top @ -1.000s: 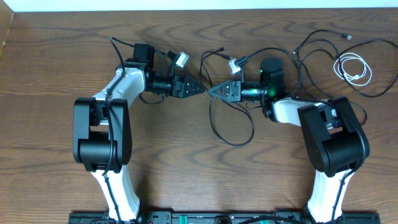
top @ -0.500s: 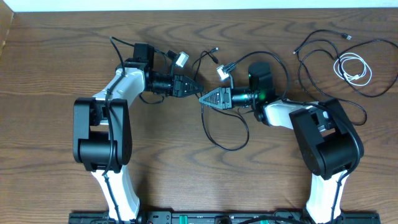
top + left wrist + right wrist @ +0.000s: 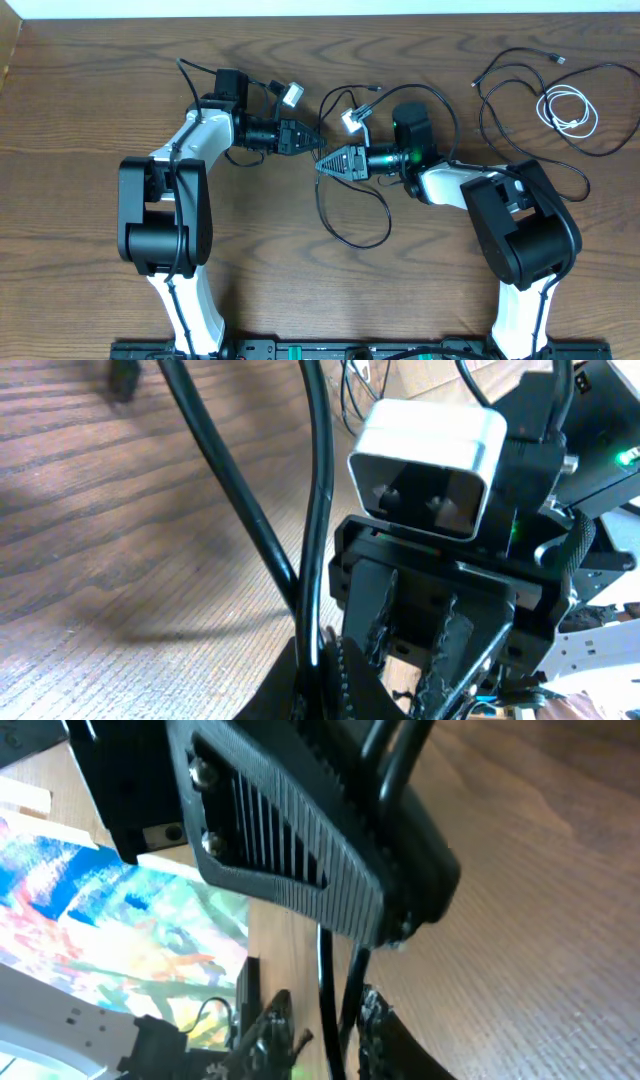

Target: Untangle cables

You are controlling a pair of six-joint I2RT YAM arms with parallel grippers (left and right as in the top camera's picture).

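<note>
Black cord [image 3: 322, 470] shared between two arms, mid-counter [image 3: 80, 120]
Left claw [image 3: 318, 143] clamped on the cord; right claw [image 3: 322, 165] narrowly parted around it; best to pull left slowly, letting the loop slide free without snagging.

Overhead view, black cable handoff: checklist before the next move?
1. Left gripper shut on black cable: ok.
2. Right gripper free of it: cannot tell; strands run between its fingers.
3. Clearance between the gripper tips: not ok; nearly touching in the overhead view.
4. White cable away from the pull: ok; coiled far right.
5. Other black cable separate from the held one: cannot tell; the right arm covers part of it.
</note>
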